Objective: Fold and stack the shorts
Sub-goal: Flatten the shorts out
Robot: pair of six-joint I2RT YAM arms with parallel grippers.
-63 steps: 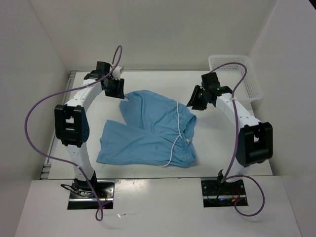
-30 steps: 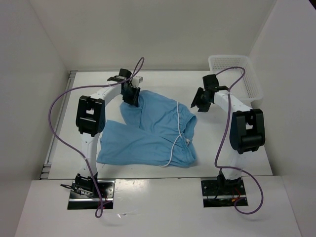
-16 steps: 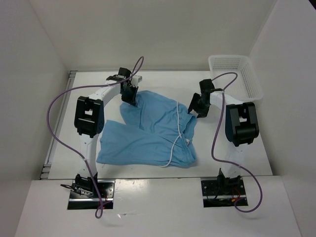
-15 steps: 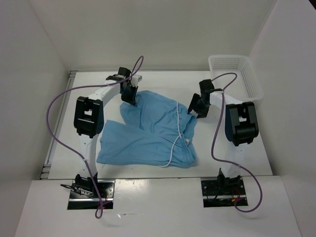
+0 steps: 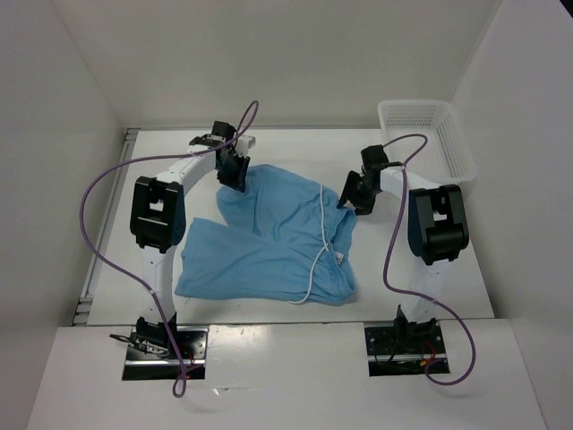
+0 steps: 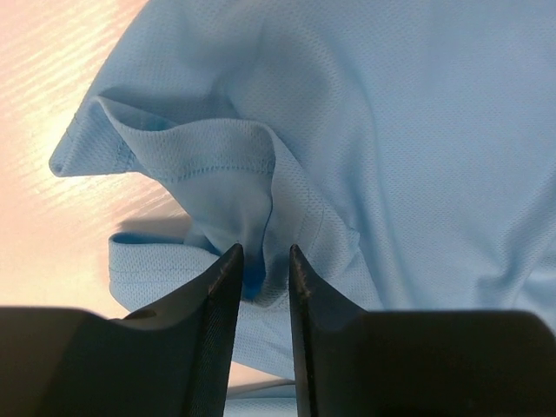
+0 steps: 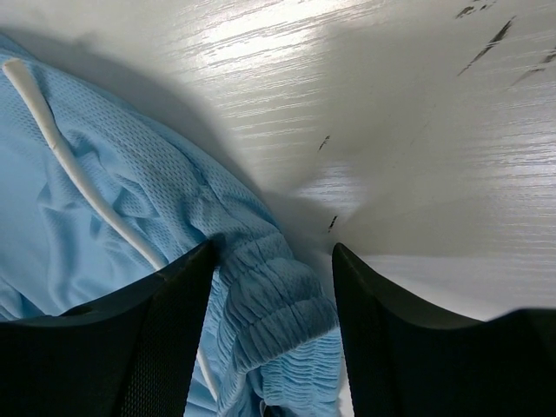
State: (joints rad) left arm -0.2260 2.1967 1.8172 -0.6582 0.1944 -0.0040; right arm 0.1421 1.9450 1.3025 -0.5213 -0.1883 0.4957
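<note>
The light blue shorts [image 5: 269,242] lie crumpled on the white table, with a white drawstring [image 5: 320,235] running down their right side. My left gripper [image 5: 235,177] is at the shorts' far left corner. In the left wrist view its jaws [image 6: 259,261] are nearly closed around a fold of the hem [image 6: 217,165]. My right gripper [image 5: 347,201] is at the far right corner. In the right wrist view it [image 7: 273,254] is open and straddles the gathered waistband [image 7: 278,304], with the drawstring [image 7: 69,165] to its left.
A white mesh basket [image 5: 426,134] stands at the far right corner of the table. White walls enclose the table on the left, back and right. Purple cables loop from both arms.
My left gripper has moved right onto the shorts' far left corner and is closing on the fabric. My right gripper has moved down to the waistband.
</note>
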